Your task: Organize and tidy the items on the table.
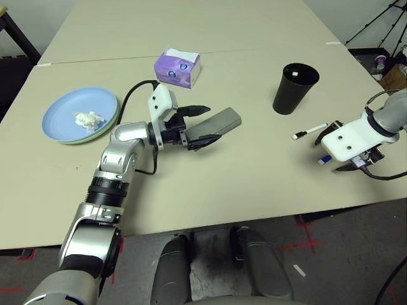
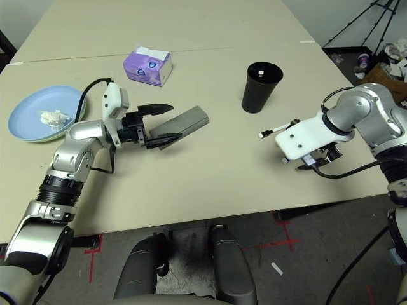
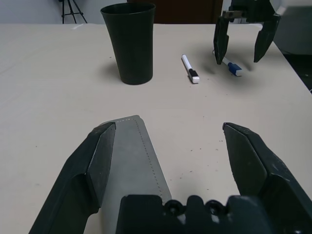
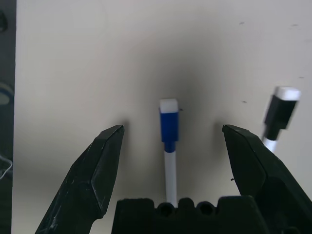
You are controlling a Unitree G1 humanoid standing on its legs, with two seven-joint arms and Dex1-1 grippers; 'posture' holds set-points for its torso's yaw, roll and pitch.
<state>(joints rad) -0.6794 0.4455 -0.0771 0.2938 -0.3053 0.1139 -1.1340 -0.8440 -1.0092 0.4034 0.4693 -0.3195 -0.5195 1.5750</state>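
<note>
1. Left tool is wide open, one finger right against the grey case on the table.
2. Right tool is open too, hanging over the blue-capped pen.
3. Black-capped pen lies near the cup.
4. Tissue sits on the plates, far left.

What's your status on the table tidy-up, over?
Right gripper open, poised over blue-capped pen. Left gripper open, glasses case against one finger. Black-capped pen beside; nothing blocking.
</note>
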